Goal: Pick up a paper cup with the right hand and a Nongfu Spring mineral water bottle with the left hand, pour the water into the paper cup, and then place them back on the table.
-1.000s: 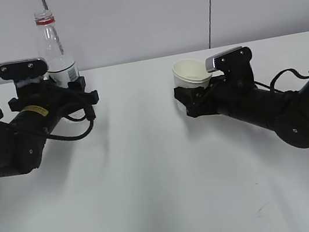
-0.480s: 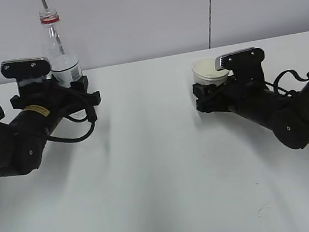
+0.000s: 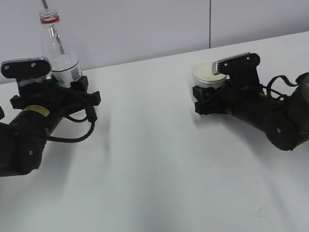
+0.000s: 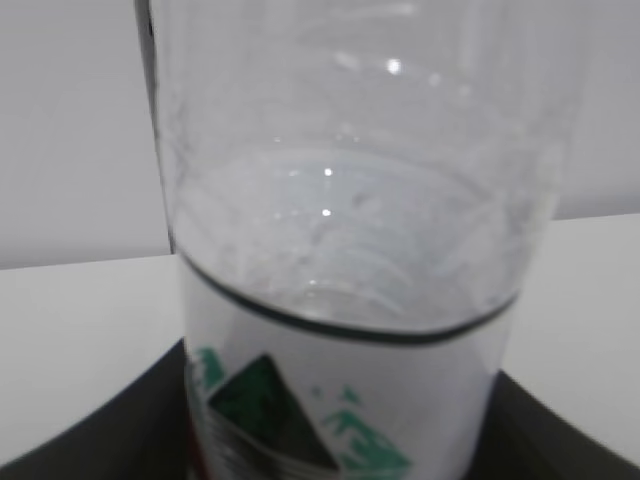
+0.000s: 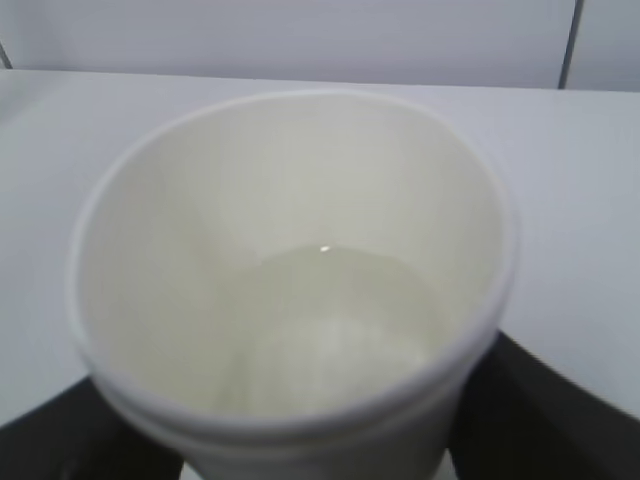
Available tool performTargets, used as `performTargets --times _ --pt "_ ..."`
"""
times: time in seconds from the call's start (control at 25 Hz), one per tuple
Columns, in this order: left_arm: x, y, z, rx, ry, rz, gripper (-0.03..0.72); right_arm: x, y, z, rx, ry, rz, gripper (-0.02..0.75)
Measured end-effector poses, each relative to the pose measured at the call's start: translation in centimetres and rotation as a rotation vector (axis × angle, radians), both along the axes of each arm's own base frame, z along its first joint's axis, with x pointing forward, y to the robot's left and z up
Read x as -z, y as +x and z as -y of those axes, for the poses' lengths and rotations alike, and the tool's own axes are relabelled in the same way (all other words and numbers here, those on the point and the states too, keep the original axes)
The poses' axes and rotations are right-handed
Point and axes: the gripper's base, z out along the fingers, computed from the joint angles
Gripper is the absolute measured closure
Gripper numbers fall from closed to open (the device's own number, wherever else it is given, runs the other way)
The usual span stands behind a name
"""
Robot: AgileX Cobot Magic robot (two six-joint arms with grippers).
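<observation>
Black fingers of the left hand [image 3: 74, 89] are closed round the lower body of the water bottle [image 3: 57, 53], at and below its label, so the bottle stands upright near the far left edge of the table [image 3: 151, 169]. Whether its base touches the table I cannot tell, since the arm hides it. A grip that low and that square suits setting the bottle down plumb, which I judge to be the step in hand. Its mouth is open, with no cap, only the red neck ring. The left wrist view shows water [image 4: 345, 300] up to about the top of the label, and clear plastic above that.

Across the table, well apart to the right, the right hand [image 3: 201, 98] clasps the paper cup [image 3: 206, 73] by its sides, rim up and nearly level, low over or on the table toward the far edge. Holding it level keeps the contents in. The right wrist view looks straight into the cup and shows a shallow pool of water [image 5: 340, 320] over its bottom, far below the rim.
</observation>
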Motion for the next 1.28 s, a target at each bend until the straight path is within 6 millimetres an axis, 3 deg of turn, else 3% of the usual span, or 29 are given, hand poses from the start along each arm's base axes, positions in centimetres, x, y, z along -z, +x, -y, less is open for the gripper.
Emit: performTargets --times 0.44,0.72,1.28 --pt "0.02 0.0 0.01 0.001 0.001 -0.002 0.27 0.46 0.45 -0.05 0.005 0.006 0.03 0.229" --pt "0.02 0.0 0.01 0.001 0.001 -0.002 0.27 0.83 0.43 -0.02 0.008 -0.006 -0.015 0.113" --pt "0.04 -0.01 0.01 0.001 0.001 -0.004 0.27 0.74 -0.12 0.13 0.011 -0.01 -0.035 0.113"
